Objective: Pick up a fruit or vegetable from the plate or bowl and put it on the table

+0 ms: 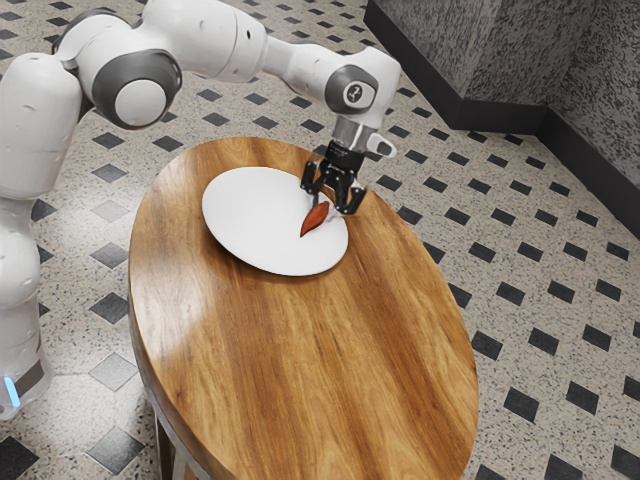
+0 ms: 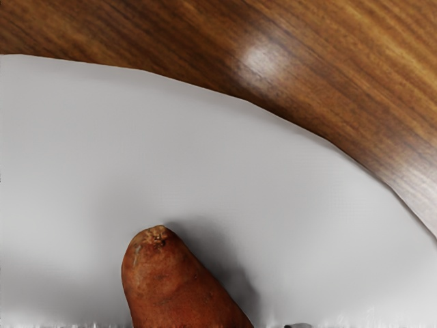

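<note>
From my station, reading the exterior view from its left, I had the white jointed arm reaching in above the round white plate on the oval, glossy wooden tabletop. Next came the tapered, rust-red sweet potato, at the plate towards the exterior view's right; it was lying flat. Just beside and above its upper end was my black two-finger tool, spread wide with nothing gripped.

The relation I judged to matter was the potato's long axis: it ran roughly across the line between the two fingers, so closing should pinch its narrow width. The bulk lay a little to the exterior view's left of the tool's middle, so I reckoned on a small shift that way and down before closing.
</note>
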{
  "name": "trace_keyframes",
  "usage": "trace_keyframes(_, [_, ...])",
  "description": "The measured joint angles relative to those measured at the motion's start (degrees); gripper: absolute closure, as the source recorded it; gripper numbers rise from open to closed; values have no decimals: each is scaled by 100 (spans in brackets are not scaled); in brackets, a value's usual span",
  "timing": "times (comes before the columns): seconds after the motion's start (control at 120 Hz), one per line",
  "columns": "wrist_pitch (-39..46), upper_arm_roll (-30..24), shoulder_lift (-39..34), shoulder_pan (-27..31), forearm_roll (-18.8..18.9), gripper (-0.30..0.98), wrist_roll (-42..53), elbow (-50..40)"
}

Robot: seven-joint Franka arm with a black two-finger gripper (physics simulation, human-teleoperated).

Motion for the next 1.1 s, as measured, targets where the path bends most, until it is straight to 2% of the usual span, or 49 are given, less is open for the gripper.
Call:
trace_keyframes(0.375, [-250, -38, -419, -58, 26, 52, -72, 41])
trace_keyframes(0.442, [-319, -63, -578, -225, 27, 53, -96, 102])
trace_keyframes(0.558, [-404, -109, -753, -903, 27, 52, -144, 312])
trace_keyframes(0.758, [-443, -1089, -760, -1706, 32, 53, -281, 516])
trace_keyframes(0.892, [-443, -1247, -749, -1759, 69, 52, -388, 518])
trace_keyframes(1.0, [-451, -1256, -748, -1763, 221, 26, -446, 518])
trace_keyframes(1.1, [-458, -1252, -729, -1758, 291, 13, -478, 518])
